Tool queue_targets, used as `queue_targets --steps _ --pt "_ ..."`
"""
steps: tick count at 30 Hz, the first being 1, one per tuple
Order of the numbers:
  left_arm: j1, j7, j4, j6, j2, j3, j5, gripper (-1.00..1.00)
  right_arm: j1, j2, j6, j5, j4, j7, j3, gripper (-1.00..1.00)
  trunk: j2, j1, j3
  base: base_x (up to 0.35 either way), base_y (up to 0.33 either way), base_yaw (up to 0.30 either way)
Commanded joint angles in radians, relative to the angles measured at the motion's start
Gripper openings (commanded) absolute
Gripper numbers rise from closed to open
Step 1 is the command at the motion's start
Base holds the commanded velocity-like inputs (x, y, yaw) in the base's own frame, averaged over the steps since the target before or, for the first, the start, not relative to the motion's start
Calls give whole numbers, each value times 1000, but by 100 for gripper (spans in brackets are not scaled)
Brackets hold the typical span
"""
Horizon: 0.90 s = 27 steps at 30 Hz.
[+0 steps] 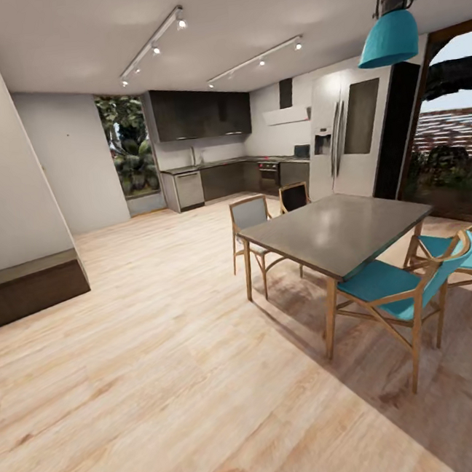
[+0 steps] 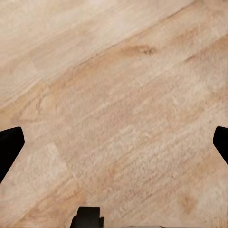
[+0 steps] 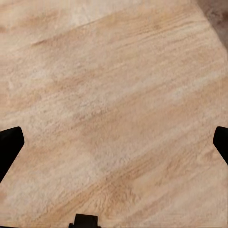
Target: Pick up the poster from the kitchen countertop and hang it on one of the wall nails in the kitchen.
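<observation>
Both grippers are spread wide, empty, over the floor (image 2: 114,95). The poster cannot be made out; the worktop (image 1: 213,165) lies far off. Collision with the table (image 1: 338,232) is risked en route.

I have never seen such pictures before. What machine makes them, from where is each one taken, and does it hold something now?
These are simulator renders from a wheeled robot with two arms. The big picture comes from a camera on its head. It looks across a wooden floor toward a grey dining table with chairs, and, far behind, the kitchen countertop over dark cabinets, beside a tall fridge. The poster cannot be made out at this distance.

The two small pictures come from cameras near each arm's end, looking along its fingers. The left gripper and the right gripper both point at bare floor; the dark fingers stand wide apart at the picture's edges. Nothing is held.
</observation>
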Motion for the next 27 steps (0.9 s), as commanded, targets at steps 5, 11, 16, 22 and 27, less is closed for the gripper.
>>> queue_targets --steps 5,11,16,22,27 --pt "0 0 0 -2 -1 2 0 100 -1 0 -5 6 1 -1 2 100 0 0 -1 250 263 0" --pt "0 0 3 -16 -1 2 0 100 -1 0 -7 7 1 -2 1 100 0 0 -1 292 176 0" --pt "0 1 47 -65 -1 1 0 100 -1 0 -9 7 1 -3 2 100 0 0 -1 324 40 0" --pt "0 2 57 -81 -1 1 0 100 -1 0 -12 8 1 -2 2 100 0 0 -1 329 19 0" --pt "0 2 60 -86 0 1 0 100 -1 0 -13 6 1 -3 2 100 0 0 -1 330 70 1"
